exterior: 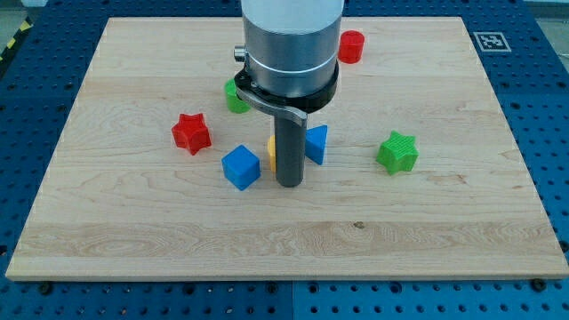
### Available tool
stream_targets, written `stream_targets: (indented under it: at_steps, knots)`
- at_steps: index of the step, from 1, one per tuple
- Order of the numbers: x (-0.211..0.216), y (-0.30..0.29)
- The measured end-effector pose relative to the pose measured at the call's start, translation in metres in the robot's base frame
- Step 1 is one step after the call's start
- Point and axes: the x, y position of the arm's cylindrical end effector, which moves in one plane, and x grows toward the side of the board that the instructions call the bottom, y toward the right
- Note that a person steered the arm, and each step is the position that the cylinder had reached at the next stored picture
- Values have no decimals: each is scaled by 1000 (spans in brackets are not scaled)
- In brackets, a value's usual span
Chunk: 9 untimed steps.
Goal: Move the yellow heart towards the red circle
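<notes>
One arm is hanging straight down over our wooden board (427, 222); no claw, my tip (289, 183) is touching the mostly hidden yellow heart (271, 153). Red circle (352, 46) is sitting near the view's top, blue pegboard table (551, 116) around.

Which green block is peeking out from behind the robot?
The green block at the view's upper left, partly hidden behind the arm's big grey body. The other one, the green star, sits in the open at the view's right.
</notes>
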Motion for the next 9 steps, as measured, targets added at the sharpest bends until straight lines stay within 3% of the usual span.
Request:
stream_targets:
  at_steps: [3, 5, 9]
  knots:
    - [-35, -35]
    - [-62, 6]
    - [-140, 33]
